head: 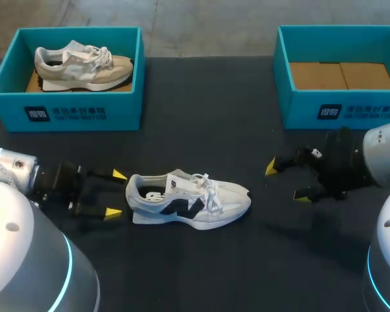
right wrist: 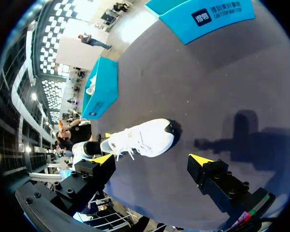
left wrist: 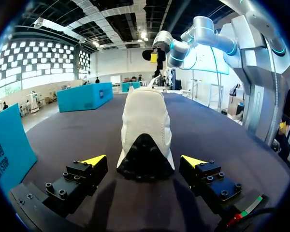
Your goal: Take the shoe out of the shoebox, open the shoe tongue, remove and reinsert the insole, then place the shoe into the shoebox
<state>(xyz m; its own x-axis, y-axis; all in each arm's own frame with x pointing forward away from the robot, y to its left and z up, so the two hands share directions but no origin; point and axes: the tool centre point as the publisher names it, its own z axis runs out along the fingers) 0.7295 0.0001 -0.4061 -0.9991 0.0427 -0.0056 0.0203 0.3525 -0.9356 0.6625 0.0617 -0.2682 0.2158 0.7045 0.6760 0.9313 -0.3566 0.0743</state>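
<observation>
**White shoe out on the table, both claws open on either side**

Here's your scene. The dark table [head: 201,97] has two teal boxes along the far edge. The left box [head: 71,110] holds a beige shoe [head: 84,65] with its toe toward the middle. The right box [head: 338,107] just shows its brown cardboard floor.

The shoe [head: 188,201] you care about is white with a dark side logo. It's sitting upright on its sole in the near middle of the table, well apart from both boxes. Its long axis runs side to side, heel toward your left arm and toe toward your right arm. The laces lie loose over the tongue.

Your left claw [head: 116,193] lies low by the table with its fingers spread wide, wider than the heel. The heel sits right ahead of the gap, and from the head view neither tip looks to be touching it. Your right claw [head: 286,181] is also spread wide with nothing in it, near the toe but clearly apart.
</observation>
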